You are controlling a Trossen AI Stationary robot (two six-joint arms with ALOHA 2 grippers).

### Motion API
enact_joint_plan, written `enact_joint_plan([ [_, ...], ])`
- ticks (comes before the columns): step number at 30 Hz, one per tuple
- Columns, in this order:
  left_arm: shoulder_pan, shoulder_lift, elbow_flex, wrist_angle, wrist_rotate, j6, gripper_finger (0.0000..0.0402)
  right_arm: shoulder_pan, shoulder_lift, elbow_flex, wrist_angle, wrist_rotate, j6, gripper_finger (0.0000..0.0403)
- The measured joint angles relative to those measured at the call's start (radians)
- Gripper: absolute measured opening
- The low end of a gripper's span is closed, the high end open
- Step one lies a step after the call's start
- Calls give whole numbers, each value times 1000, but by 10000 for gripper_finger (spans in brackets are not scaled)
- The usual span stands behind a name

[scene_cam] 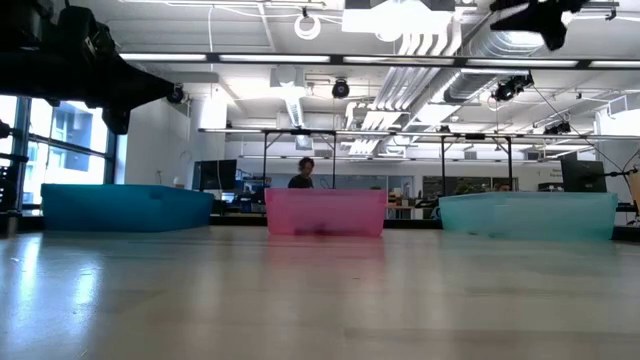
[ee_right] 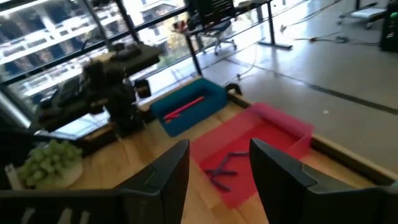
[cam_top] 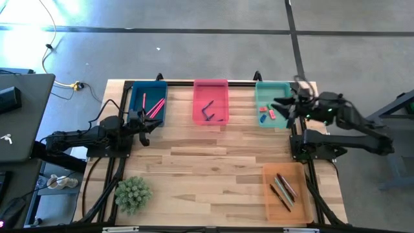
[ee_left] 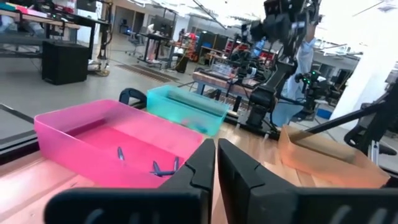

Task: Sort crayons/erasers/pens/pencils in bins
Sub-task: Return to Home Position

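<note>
Four bins stand on the wooden table: a dark blue bin (cam_top: pixel 149 103) with pink-red sticks, a pink bin (cam_top: pixel 211 101) with dark blue sticks, a teal bin (cam_top: pixel 272 103) with small red-pink erasers (cam_top: pixel 272 114) and a blue eraser (cam_top: pixel 262 119), and an orange bin (cam_top: pixel 284 192) with several pencils. My left gripper (cam_top: pixel 146 129) is shut and empty, just near of the blue bin; its shut fingers show in the left wrist view (ee_left: pixel 216 168). My right gripper (cam_top: pixel 281 107) is open and empty, raised high above the teal bin; it also shows in the right wrist view (ee_right: pixel 219 168).
A green plant (cam_top: pixel 132 194) sits at the table's near left corner. A dark frame (cam_top: pixel 194 83) runs along the table's far edge and both sides. A laptop (cam_top: pixel 19 116) lies off the table at the left. A person (scene_cam: pixel 303 172) shows far behind the pink bin.
</note>
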Motion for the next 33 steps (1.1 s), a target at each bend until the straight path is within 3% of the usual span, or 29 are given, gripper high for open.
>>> enact_joint_plan([
  [6,0,0,0,3,3,0,12,0,-72,-249,223,-59,7,160],
  [14,0,0,0,3,4,0,11,0,-185,-478,377,-91,51,160],
  [28,0,0,1,3,5,0,13,0,-438,-729,493,-224,142,160],
  [33,0,0,1,3,6,0,15,0,-442,-747,503,-234,141,160],
])
